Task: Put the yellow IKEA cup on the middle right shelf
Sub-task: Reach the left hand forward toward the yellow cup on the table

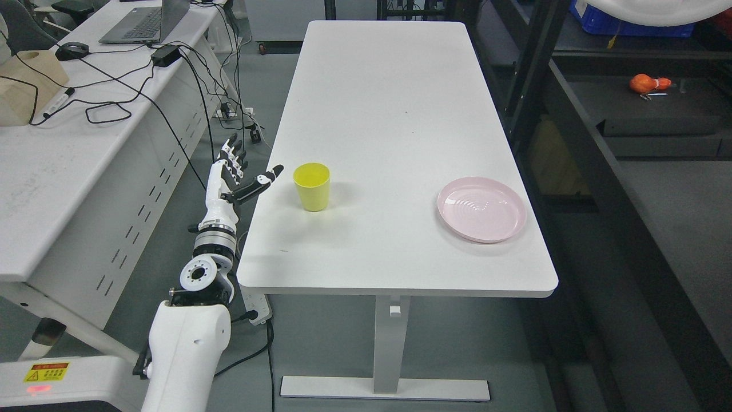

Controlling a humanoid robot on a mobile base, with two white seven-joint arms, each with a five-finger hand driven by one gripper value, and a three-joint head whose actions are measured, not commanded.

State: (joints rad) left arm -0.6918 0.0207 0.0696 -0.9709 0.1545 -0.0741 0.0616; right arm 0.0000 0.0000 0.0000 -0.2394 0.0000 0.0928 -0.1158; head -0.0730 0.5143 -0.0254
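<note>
A yellow cup (311,186) stands upright on the white table (389,114), near its left edge. My left hand (243,171) is just left of the cup at the table's edge, a small gap away from it. Its fingers are spread upward and the thumb points toward the cup; it holds nothing. The left arm rises from the lower left. A dark shelf unit (629,114) stands to the right of the table. My right arm does not show.
A pink plate (481,209) lies at the table's front right. An orange object (649,84) sits on a dark shelf at upper right. A desk (68,154) with a laptop, cables and a box stands at left.
</note>
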